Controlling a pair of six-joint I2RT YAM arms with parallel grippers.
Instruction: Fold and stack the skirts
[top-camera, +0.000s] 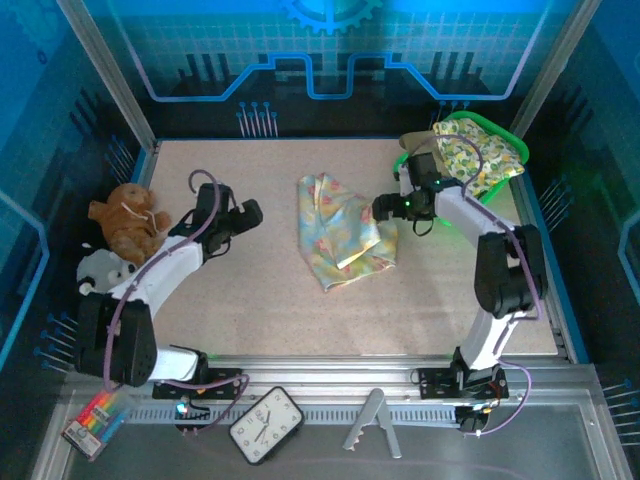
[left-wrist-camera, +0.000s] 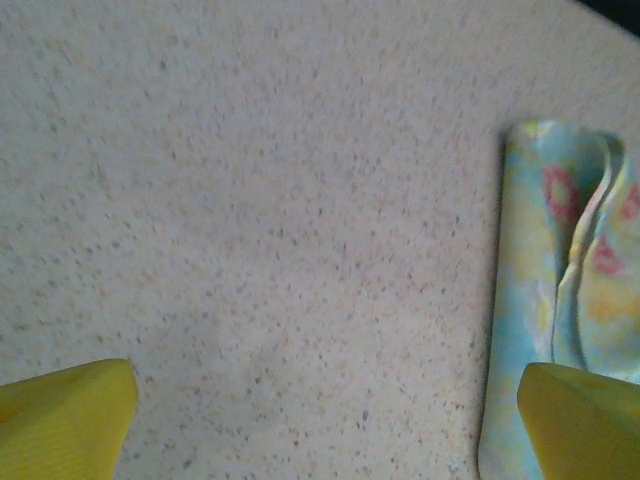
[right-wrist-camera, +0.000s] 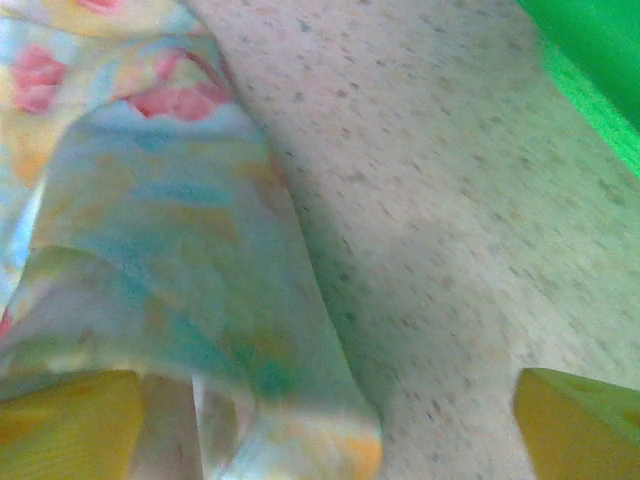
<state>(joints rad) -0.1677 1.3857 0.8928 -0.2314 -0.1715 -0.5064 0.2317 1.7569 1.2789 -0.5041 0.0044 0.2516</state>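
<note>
Speckled beige worktop (top-camera: 250, 300) spans the floor of a blue-lit enclosure. Near its middle lies a floral skirt (top-camera: 345, 232), loosely bunched with uneven, overlapping flaps, not yet folded. Its edges are not squarely matched, and one corner fans out at the near end. The print is pastel: yellow and pale blue with pink blooms. This skirt is still rumpled and has yet to be folded, and the loose flap on its right side, clear in the right wrist view, may want smoothing.

In the green basket (top-camera: 516, 140) at the far right sits a crumpled yellow-green printed cloth (top-camera: 475, 160), seemingly another skirt awaiting its turn. Nothing is stacked yet, so most of the task appears to remain.

The right claw (top-camera: 383, 210) hovers at the skirt's right edge with its fingers spread wide; the cloth's edge lies loose between them and nothing is gripped. The left claw (top-camera: 250, 212) hangs over bare worktop just left of the skirt, also spread wide and empty. A brown plush toy (top-camera: 125, 215) and a grey plush toy (top-camera: 105, 268) sit by the left edge.
</note>
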